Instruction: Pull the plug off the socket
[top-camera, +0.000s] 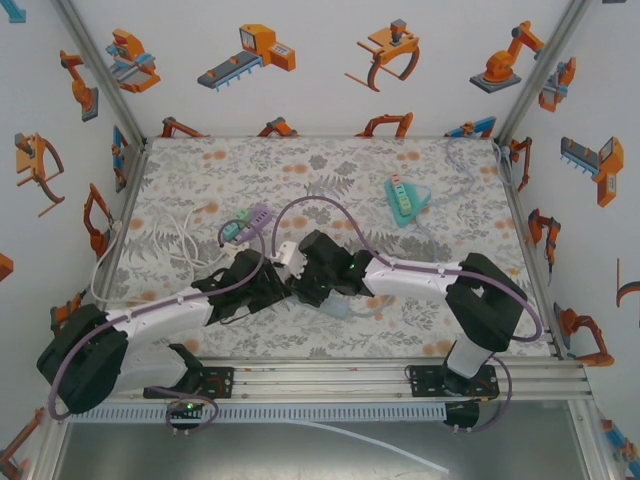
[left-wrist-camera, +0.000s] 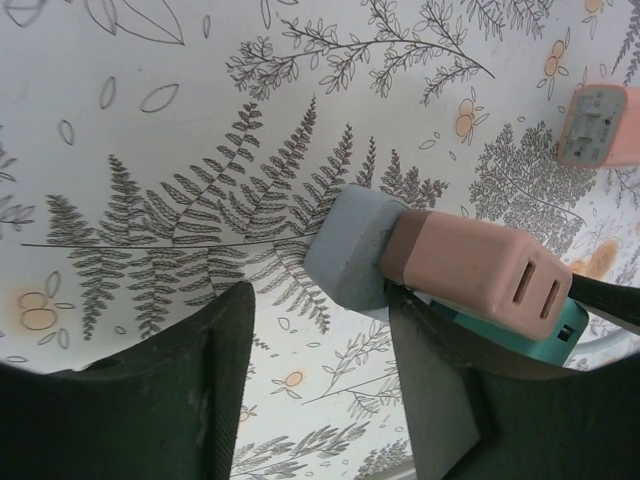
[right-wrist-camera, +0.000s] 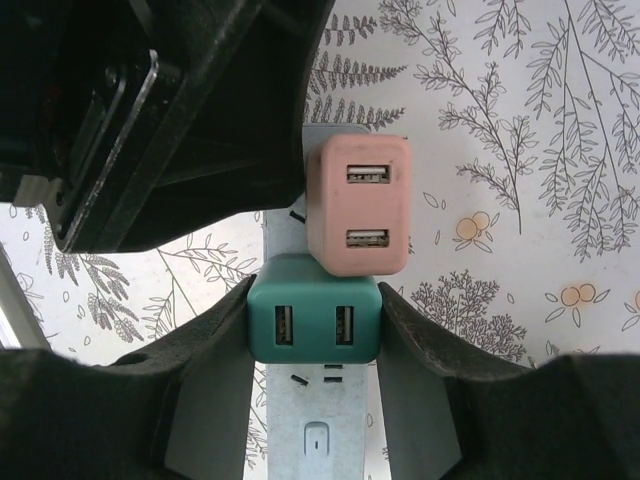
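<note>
right gripper (right-wrist-camera: 315, 295) clamped on the teal usb charger (right-wrist-camera: 313, 335), left gripper (left-wrist-camera: 320, 330) spread beside the strip
here at the right wrist, the teal usb charger sits plugged into the pale grey power strip (right-wrist-camera: 315, 430), and the two dark fingers (right-wrist-camera: 430, 340) press against its left and right sides, pinching it squarely between them. just past it on the same strip, touching its far edge, sits the pink usb charger (right-wrist-camera: 357, 205), outside the grip. over at the left wrist, the fingers (left-wrist-camera: 200, 370) stand wide apart with mostly bare fern-print table (left-wrist-camera: 200, 150) between them; the rounded end of the strip reaches into the gap by the inner side of the finger on the right of that view, and both chargers lie beyond that finger, not between the two. from above, both grippers meet mid-table.
</note>
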